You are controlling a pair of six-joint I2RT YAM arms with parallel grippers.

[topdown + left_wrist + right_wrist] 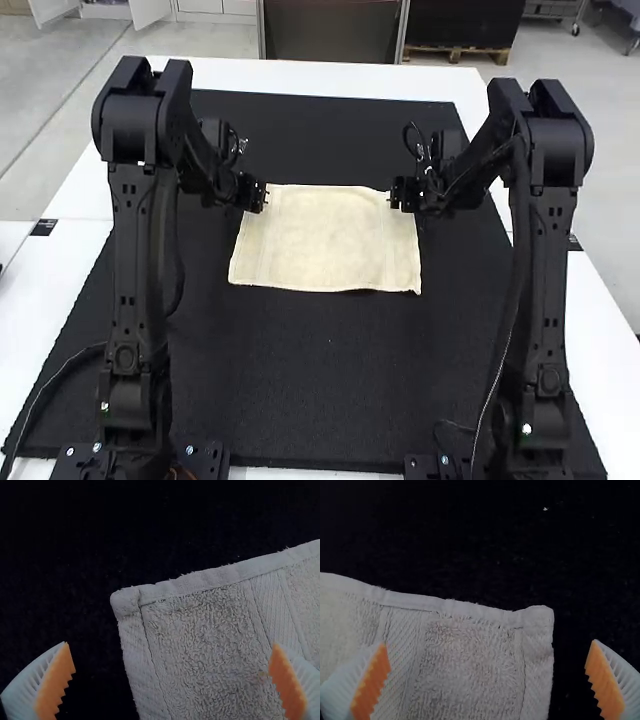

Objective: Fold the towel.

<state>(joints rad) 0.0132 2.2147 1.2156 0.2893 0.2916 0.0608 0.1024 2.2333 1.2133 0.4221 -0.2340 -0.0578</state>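
A cream towel (325,240) lies spread flat on the black mat, roughly rectangular. At its far left corner is my left gripper (258,197); at the far right corner is my right gripper (397,195). In the left wrist view the left gripper (172,680) is open, with the hemmed corner of the towel (200,650) between its spread fingers and unpinched. The right wrist view has the right gripper (487,680) open too, its fingers on either side of the other corner of the towel (470,660).
A black mat (320,400) covers most of the white table (300,76), extending on all sides of the towel. Both forearms reach forward along the left and right sides of the mat.
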